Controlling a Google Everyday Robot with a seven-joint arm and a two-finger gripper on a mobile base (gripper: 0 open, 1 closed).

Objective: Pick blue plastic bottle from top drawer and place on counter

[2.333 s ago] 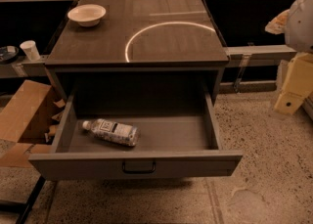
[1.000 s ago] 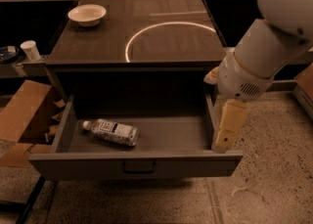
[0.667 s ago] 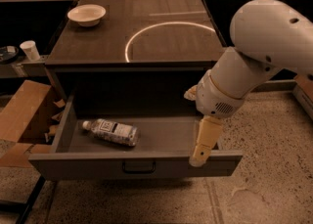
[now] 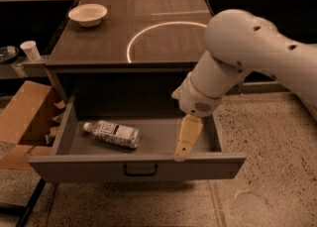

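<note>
The blue plastic bottle (image 4: pixel 113 134) lies on its side in the left half of the open top drawer (image 4: pixel 138 167), with its white cap pointing left. The counter (image 4: pixel 148 28) above the drawer is dark and bears a white circular arc. My gripper (image 4: pixel 184 144) hangs from the big white arm (image 4: pixel 237 57). It points down over the right part of the drawer, near the front panel. It is to the right of the bottle and apart from it, and it holds nothing.
A white bowl (image 4: pixel 87 14) sits at the counter's back left. A white paper cup (image 4: pixel 30 50) stands on the left side shelf. A cardboard box (image 4: pixel 25 117) lies on the floor left of the drawer. Speckled floor (image 4: pixel 267 181) lies to the right.
My arm has come in from the right and moved left and down until the gripper is over the drawer's right part. The bottle and drawer have not moved.
</note>
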